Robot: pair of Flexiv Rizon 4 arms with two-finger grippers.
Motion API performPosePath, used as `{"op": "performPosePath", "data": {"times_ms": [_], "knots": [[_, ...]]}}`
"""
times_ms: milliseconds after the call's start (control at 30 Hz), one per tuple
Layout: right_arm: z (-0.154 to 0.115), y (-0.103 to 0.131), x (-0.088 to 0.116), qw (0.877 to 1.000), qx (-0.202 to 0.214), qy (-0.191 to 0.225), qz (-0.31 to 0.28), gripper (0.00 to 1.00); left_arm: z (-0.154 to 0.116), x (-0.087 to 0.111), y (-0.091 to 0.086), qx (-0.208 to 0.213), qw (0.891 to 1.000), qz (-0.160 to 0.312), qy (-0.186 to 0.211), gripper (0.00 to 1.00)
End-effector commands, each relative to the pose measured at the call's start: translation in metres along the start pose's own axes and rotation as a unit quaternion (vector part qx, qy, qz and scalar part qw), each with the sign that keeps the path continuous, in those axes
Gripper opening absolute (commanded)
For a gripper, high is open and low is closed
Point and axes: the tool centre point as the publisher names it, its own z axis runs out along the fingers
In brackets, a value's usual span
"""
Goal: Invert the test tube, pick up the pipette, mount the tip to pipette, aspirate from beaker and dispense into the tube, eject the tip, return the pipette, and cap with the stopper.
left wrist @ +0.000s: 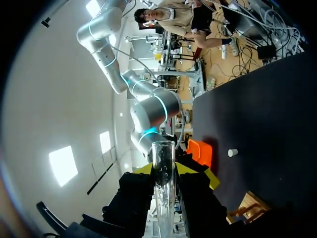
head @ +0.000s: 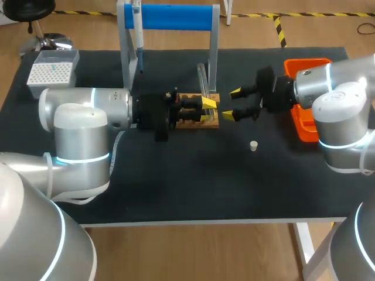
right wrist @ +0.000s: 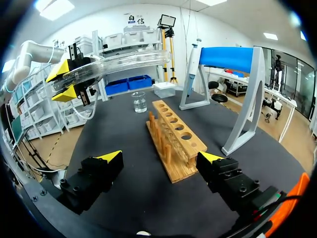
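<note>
The left pincer (head: 206,110) is clamped on the test tube (right wrist: 124,63), with both yellow tips pressing the glass from opposite sides. It hangs just over the wooden rack (right wrist: 174,130), which sits near the middle of the bench (head: 193,181).

Clock directions below take the bench's far edge in the head view as 12 o'clock. The tube lies roughly level rather than upright. It is gripped near one end, and the rest of the glass reaches out from the pincer toward 12 o'clock, above the rack. The rack's holes that can be seen hold nothing.

The right pincer (head: 233,103) hovers at 3 o'clock from the rack, just beside it and facing the left one. Its fingers are spread wide apart and touch nothing — in the right wrist view the rack shows in the gap ahead of them.

- **Stopper:** the small pale stopper (head: 254,146) stands alone on the black surface at about 5 o'clock from the right pincer, near it but not touching.
- **Orange tray:** the orange tray (head: 306,127) lies at 3 o'clock, partly hidden behind the right arm.
- **Stand and pipette:** the pipette stand (head: 176,17), with its blue crossbar, rises at 12 o'clock from the rack. The pipette (head: 137,29) hangs on the bar's 9 o'clock end.
- **Tip box:** the tip box (head: 51,71) sits well apart, toward 10 o'clock near the bench corner.
- **Beaker:** a glass beaker (right wrist: 139,102) stands on the bench just beyond the rack's end, on the left arm's side.
</note>
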Motion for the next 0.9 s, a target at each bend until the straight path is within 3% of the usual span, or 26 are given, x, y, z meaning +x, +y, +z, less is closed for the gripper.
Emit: {"op": "performPosePath", "data": {"times_ms": [33, 133, 267, 400, 533, 633, 733, 900], "knots": [[0.000, 0.000, 0.000, 1.000, 0.000, 0.000, 0.000, 1.00, 0.001, 0.000, 0.000, -0.001, 1.000, 0.001, 0.000, 0.00], [0.000, 0.000, 0.000, 1.000, 0.000, 0.000, 0.000, 1.00, 0.001, 0.000, 0.000, -0.001, 1.000, 0.001, 0.000, 0.00], [0.000, 0.000, 0.000, 1.000, 0.000, 0.000, 0.000, 1.00, -0.005, -0.004, 0.010, -0.008, 0.999, -0.052, -0.011, 0.00], [0.000, 0.000, 0.000, 1.000, 0.000, 0.000, 0.000, 1.00, -0.005, -0.014, 0.018, 0.012, 0.992, -0.124, -0.030, 0.00], [0.000, 0.000, 0.000, 1.000, 0.000, 0.000, 0.000, 1.00, -0.004, -0.025, 0.030, 0.016, 0.983, -0.185, 0.004, 0.00], [0.000, 0.000, 0.000, 1.000, 0.000, 0.000, 0.000, 1.00, -0.004, -0.034, 0.039, 0.020, 0.970, -0.239, 0.028, 0.00], [0.000, 0.000, 0.000, 1.000, 0.000, 0.000, 0.000, 1.00, -0.004, -0.040, 0.046, 0.013, 0.951, -0.307, 0.043, 0.00], [0.000, 0.000, 0.000, 1.000, 0.000, 0.000, 0.000, 1.00, -0.007, -0.045, 0.051, 0.011, 0.906, -0.419, 0.064, 0.00]]}}
